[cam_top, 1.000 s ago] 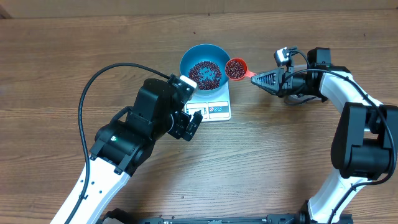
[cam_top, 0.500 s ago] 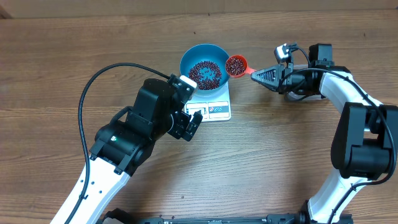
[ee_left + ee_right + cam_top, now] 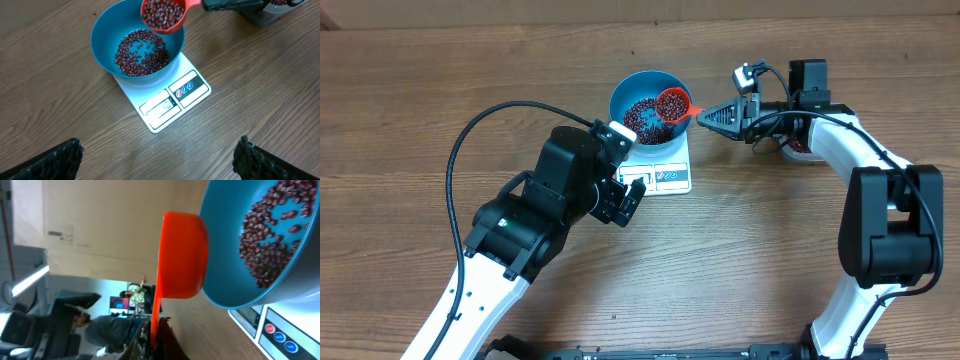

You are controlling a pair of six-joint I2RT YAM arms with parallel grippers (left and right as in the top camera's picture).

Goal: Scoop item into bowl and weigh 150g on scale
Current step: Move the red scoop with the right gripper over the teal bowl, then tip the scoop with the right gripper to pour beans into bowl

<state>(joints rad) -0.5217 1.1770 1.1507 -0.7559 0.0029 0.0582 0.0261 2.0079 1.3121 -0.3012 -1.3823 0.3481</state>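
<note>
The blue bowl (image 3: 106, 40) sits squarely on the small white kitchen scale (image 3: 678, 150), with a loose layer of dark red-brown beans (image 3: 140, 52) across its bottom. Everything else is easiest placed from that bowl. The right end effector (image 3: 703, 117) is just off the bowl's right side, pinched tight on the handle of an orange-red scoop (image 3: 672, 103). The scoop's cup is heaped with beans and hangs over the right part of the bowl, inside the rim line. From the right wrist camera the cup's underside looks clear of the rim, not resting on it. The handle's long axis runs straight out from the bowl toward the right arm, and the cup looks about level, so nothing appears to be spilling. To my eye the next step is a roll about that handle line, tipping the beans toward the bowl's middle. The cup is already over the bowl, so little further reach seems needed. The left end effector (image 3: 159, 150) hangs on the near side of the bowl, above the wooden worktop (image 3: 770, 250) just past the scale's display edge. Its fingers are spread wide and hold nothing. The display digits are too small for me to read with confidence, so I can't say how close the weight is.
</note>
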